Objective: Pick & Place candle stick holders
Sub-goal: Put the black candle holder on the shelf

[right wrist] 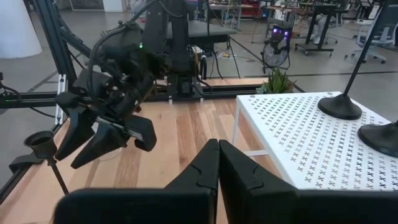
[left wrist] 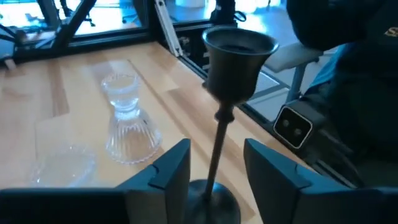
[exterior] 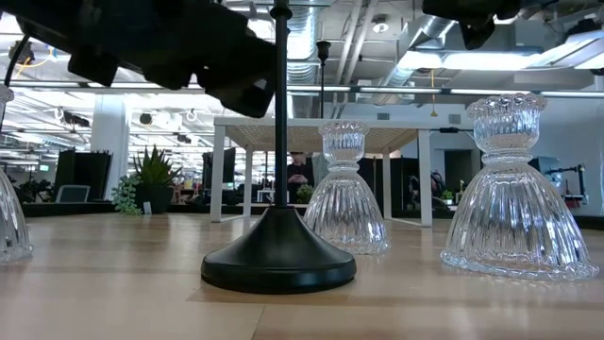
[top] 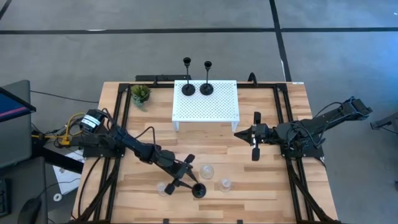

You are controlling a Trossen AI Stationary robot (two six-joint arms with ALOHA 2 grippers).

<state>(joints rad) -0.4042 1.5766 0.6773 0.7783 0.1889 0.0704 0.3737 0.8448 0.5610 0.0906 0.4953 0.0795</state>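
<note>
Three black candle stick holders (top: pixel 198 190), three clear glass ones (top: pixel 206 170).

The table (top: pixel 261 186) is of light wood with visible grain and a smooth, slightly shiny surface. The black candle stick holder (exterior: pixel 278 255) looks like matt dark metal, smooth. The glass holders (exterior: pixel 514 203) are clear, ribbed and glossy. The white rack (top: pixel 206 102) is perforated painted metal, matt.

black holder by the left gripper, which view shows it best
The left wrist view: the black holder fills it, cup and stem between the open left gripper. The low view shows base and stem, the high view a small top-down shape, the right wrist view a distant cup.
</note>
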